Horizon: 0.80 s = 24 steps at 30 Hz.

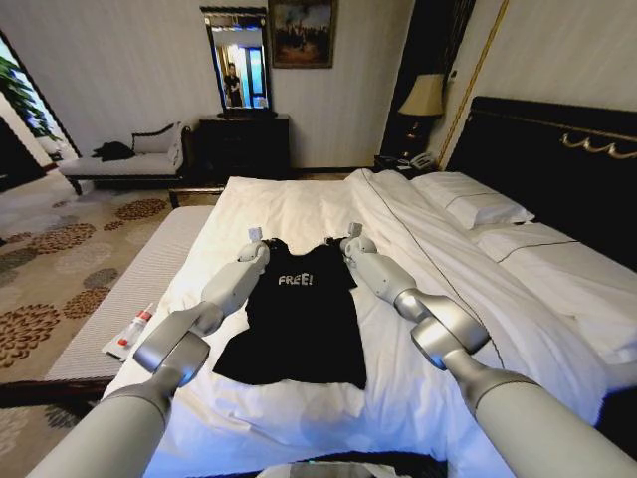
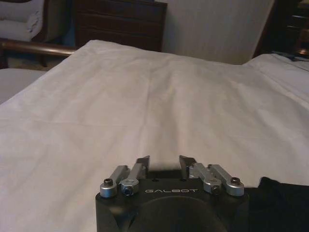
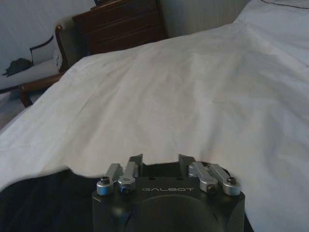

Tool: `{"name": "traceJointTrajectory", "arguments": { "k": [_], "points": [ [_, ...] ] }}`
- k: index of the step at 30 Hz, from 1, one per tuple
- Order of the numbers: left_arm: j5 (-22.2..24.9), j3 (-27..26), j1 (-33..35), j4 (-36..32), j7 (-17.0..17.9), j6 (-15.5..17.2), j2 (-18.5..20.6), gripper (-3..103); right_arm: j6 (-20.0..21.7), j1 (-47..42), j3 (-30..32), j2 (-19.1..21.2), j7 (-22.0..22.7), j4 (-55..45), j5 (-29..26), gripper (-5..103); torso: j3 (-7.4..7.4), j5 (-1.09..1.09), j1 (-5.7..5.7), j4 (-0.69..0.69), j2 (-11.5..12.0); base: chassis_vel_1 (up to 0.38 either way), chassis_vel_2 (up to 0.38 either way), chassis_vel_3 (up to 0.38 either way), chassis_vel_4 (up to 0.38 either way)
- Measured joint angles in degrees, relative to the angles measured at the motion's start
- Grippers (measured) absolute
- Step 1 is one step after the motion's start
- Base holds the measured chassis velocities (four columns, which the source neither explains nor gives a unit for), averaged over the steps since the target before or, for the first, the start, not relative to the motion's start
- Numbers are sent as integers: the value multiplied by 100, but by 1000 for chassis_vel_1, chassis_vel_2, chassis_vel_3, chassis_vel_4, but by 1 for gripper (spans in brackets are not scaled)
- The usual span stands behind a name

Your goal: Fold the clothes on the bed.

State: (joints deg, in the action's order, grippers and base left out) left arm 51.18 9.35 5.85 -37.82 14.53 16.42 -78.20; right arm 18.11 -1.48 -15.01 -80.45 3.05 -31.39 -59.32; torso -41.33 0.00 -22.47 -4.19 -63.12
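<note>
A black T-shirt (image 1: 299, 319) with white "FREE!" lettering lies flat on the bed's (image 1: 289, 204) white sheet, collar toward the far end. My left gripper (image 1: 256, 237) hovers at its left shoulder and my right gripper (image 1: 353, 233) at its right shoulder. In the left wrist view the left gripper (image 2: 164, 163) is open over bare sheet, with black cloth (image 2: 282, 203) beside it. The right wrist view shows the right gripper (image 3: 159, 163) open too, with the shirt's edge (image 3: 38, 203) under and beside it.
A folded-back white duvet (image 1: 418, 234) and pillows (image 1: 468, 202) lie to the right, before the dark headboard (image 1: 557, 159). A padded bench (image 1: 139, 279) with a small packet (image 1: 132, 331) runs along the bed's left. A dark dresser (image 1: 244, 144) and chaise longue (image 1: 129, 164) stand farther off.
</note>
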Motion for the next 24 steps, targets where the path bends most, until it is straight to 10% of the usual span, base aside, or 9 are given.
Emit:
{"name": "traceJointTrajectory", "arguments": {
  "k": [8, 16, 24],
  "points": [
    [184, -42, 265, -566, 176, 140, 426, 66, 137, -180, -159, 344, 364, -587, -335, 69, 0, -1, 0, -3, 0, 0, 0, 0, 0],
    [689, 175, 1109, -2620, 414, 180, 1551, 97, 409, -847, 58, 1405, 1115, -2543, -1347, 99, 1, -1, 1, -1, -1, 0, 0, 0, 0],
    [950, -241, 2179, -4346, 476, 135, 2406, 100, 570, -1697, 646, 2371, 1530, -3999, -1782, 100, 2, 0, 1, -6, -1, 0, 0, 0, 0]
  ]
}}
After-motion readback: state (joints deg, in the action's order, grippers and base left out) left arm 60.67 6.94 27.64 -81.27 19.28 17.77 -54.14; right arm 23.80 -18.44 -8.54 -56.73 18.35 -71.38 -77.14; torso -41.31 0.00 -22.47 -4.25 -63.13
